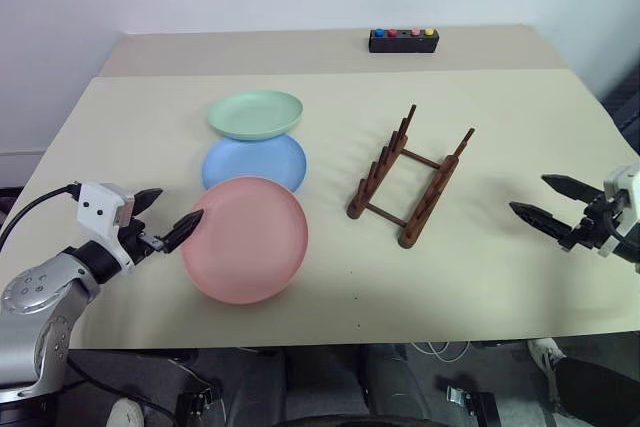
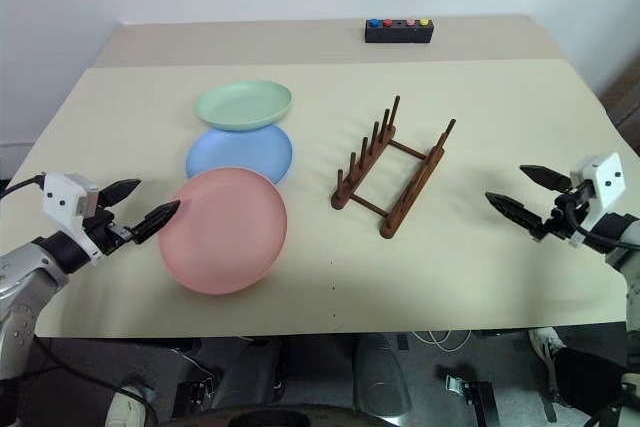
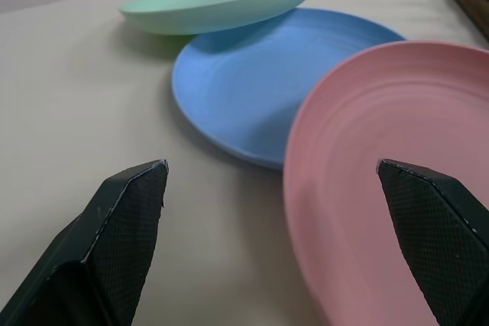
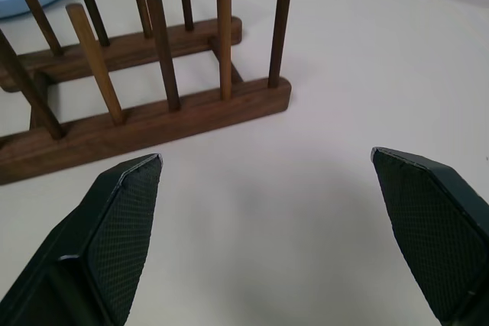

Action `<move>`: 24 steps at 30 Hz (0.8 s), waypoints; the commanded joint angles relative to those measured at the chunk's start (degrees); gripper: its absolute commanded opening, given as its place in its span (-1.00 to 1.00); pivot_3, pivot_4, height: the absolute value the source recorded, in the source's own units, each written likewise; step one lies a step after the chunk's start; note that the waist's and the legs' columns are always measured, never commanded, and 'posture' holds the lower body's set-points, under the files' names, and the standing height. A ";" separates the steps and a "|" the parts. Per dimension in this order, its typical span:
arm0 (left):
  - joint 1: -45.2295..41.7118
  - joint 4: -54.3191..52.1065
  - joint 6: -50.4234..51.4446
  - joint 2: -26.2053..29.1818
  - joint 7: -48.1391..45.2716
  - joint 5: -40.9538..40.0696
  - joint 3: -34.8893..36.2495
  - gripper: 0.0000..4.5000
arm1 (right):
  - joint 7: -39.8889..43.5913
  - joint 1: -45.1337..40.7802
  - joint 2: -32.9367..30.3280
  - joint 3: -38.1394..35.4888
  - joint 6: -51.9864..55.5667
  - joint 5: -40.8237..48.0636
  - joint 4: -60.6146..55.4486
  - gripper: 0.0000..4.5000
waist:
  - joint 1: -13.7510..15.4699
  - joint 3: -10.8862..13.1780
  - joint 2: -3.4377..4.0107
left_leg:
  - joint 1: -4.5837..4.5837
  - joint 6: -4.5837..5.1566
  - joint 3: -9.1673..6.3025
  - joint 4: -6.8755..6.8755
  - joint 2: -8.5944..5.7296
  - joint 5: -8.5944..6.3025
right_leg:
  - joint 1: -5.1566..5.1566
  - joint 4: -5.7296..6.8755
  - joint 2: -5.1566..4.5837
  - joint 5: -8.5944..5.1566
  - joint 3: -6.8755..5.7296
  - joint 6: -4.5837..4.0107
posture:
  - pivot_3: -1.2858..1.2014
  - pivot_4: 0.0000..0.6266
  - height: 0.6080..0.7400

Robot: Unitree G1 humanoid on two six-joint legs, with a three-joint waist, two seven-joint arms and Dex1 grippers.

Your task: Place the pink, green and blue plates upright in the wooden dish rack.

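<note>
Three plates lie overlapped in a row on the beige table: the pink plate (image 1: 247,239) nearest me, the blue plate (image 1: 254,160) behind it, the green plate (image 1: 255,114) farthest, its edge resting on the blue one. To their right stands the wooden dish rack (image 1: 410,177), with nothing in it. My left gripper (image 1: 168,215) is open just left of the pink plate's rim, one fingertip close to it. My right gripper (image 1: 543,201) hangs open over bare table to the right of the rack. The pink plate's rim (image 3: 397,173) is not between my left fingers (image 3: 126,219).
A small black box with coloured buttons (image 1: 403,40) sits at the far edge of the table. Bare table (image 1: 480,277) stretches in front of and to the right of the rack. The table's front edge runs just below the pink plate.
</note>
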 commanded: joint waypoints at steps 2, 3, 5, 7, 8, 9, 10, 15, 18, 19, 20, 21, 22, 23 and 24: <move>-1.01 -1.31 -0.34 0.94 -0.55 -0.40 0.57 1.00 | -0.37 0.15 0.47 -1.02 -1.25 0.27 -0.64 0.99 | 0.02 0.00 0.00 | 0.00 0.00 0.00 -0.01 0.00 0.00 | 0.00 0.00 0.00 0.00 0.00 0.00 | 0.03 -0.52 0.91; -1.12 -0.92 -0.81 0.81 -0.76 -0.11 0.28 1.00 | -0.48 0.44 0.75 -0.99 -1.47 0.29 -0.78 0.99 | 0.07 0.00 0.00 | 0.00 0.00 0.00 -0.01 0.00 0.00 | 0.00 0.00 0.00 0.00 0.00 0.01 | 0.03 -0.52 0.91; -1.40 -0.88 -0.32 0.43 -0.01 0.21 -0.13 1.00 | -0.83 0.86 1.04 -0.73 -1.16 0.20 -1.26 0.99 | 0.14 0.00 0.00 | 0.00 0.00 -0.01 0.00 0.00 0.00 | 0.01 0.00 0.00 0.00 0.00 0.01 | 0.03 -0.52 0.91; -1.54 -1.61 -0.10 0.15 -0.39 -0.39 -0.56 1.00 | -0.67 1.25 1.15 -0.74 -0.83 0.52 -2.22 0.99 | 0.11 0.00 0.00 | 0.00 0.00 0.00 0.01 -0.01 0.00 | 0.01 0.00 -0.01 0.00 0.00 0.01 | 0.03 -0.52 0.91; -1.58 -1.76 -0.24 0.09 -0.62 -0.53 -0.69 1.00 | -0.72 1.32 1.20 -0.83 -0.75 0.70 -2.44 0.99 | 0.08 0.00 0.00 | 0.00 0.00 0.00 0.00 0.00 0.00 | 0.01 0.00 0.00 0.00 0.00 0.01 | 0.03 -0.52 0.91; -1.56 -1.51 -0.31 0.03 -0.60 -0.34 -0.92 1.00 | -0.86 1.72 1.27 -1.02 -0.72 0.77 -2.65 0.99 | 0.06 0.00 0.00 | 0.00 0.00 0.00 0.00 0.00 0.00 | 0.01 0.00 0.00 0.00 0.00 0.01 | 0.03 -0.52 0.91; -1.53 -1.29 -0.33 0.02 -0.52 -0.12 -1.09 1.00 | -0.98 2.03 1.30 -1.12 -0.71 0.78 -2.78 0.99 | 0.06 0.00 0.00 | 0.00 0.00 0.00 0.00 0.00 0.00 | 0.00 0.00 0.00 0.01 0.00 0.01 | 0.03 -0.52 0.91; -0.90 -2.46 -0.25 -0.74 0.03 -0.61 -1.65 1.00 | -1.27 2.61 1.08 -1.20 -0.27 0.92 -3.23 0.99 | 0.03 0.00 0.00 | 0.00 0.00 0.00 -0.01 0.00 0.00 | 0.00 0.01 0.00 0.01 0.00 0.01 | 0.03 -0.52 0.91; -0.67 -3.11 -0.15 -1.26 0.20 -0.51 -2.35 1.00 | -1.20 2.41 1.33 -0.65 0.08 1.08 -3.97 0.99 | 0.04 0.00 0.00 | 0.00 0.00 0.00 0.00 0.00 0.00 | 0.00 0.00 0.00 0.00 0.00 0.01 | 0.03 -0.52 0.91; -0.80 -3.10 -0.13 -1.32 0.27 -0.43 -2.46 1.00 | -1.21 2.37 1.35 -0.61 0.16 1.06 -4.05 0.99 | 0.05 0.00 0.00 | 0.00 0.00 0.00 0.00 0.00 0.00 | 0.00 0.00 0.00 0.00 0.00 0.01 | 0.03 -0.52 0.91; -0.98 -3.09 -0.06 -1.38 0.23 -0.49 -2.54 1.00 | -1.21 2.42 1.36 -0.66 0.19 1.03 -4.09 0.99 | 0.05 0.00 0.00 | 0.00 0.00 0.00 -0.01 0.00 0.00 | 0.00 0.01 0.00 0.00 0.00 0.01 | 0.03 -0.52 0.91; -1.15 -3.05 0.01 -1.42 0.17 -0.53 -2.60 1.00 | -1.22 2.40 1.37 -0.68 0.21 0.99 -4.07 0.99 | 0.05 0.00 0.00 | 0.00 0.00 -0.01 0.00 0.00 0.00 | 0.00 0.00 0.00 0.00 0.00 0.01 | 0.03 -0.52 0.91; -1.13 -3.16 0.08 -1.48 0.11 -0.61 -2.66 1.00 | -1.18 2.79 1.42 -0.86 0.23 1.05 -4.33 0.99 | 0.05 0.00 0.00 | 0.00 0.00 0.00 0.00 0.00 0.00 | 0.00 0.00 0.00 0.00 0.00 0.01 | 0.03 -0.52 0.91; -1.22 -3.17 0.15 -1.51 0.08 -0.64 -2.75 1.00 | -1.16 2.98 1.46 -0.94 0.26 1.06 -4.44 0.99 | 0.06 0.00 0.00 | 0.00 0.00 0.00 0.00 0.00 0.00 | 0.01 0.00 0.00 0.00 0.00 0.01 | 0.03 -0.52 0.91; -1.24 -3.23 0.21 -1.55 0.12 -0.61 -2.85 1.00 | -1.19 3.20 1.52 -1.04 0.29 1.09 -4.60 0.99 | 0.08 0.00 0.00 | 0.00 0.00 0.00 0.00 0.00 0.00 | 0.01 0.00 0.00 0.00 0.00 0.01 | 0.03 -0.52 0.91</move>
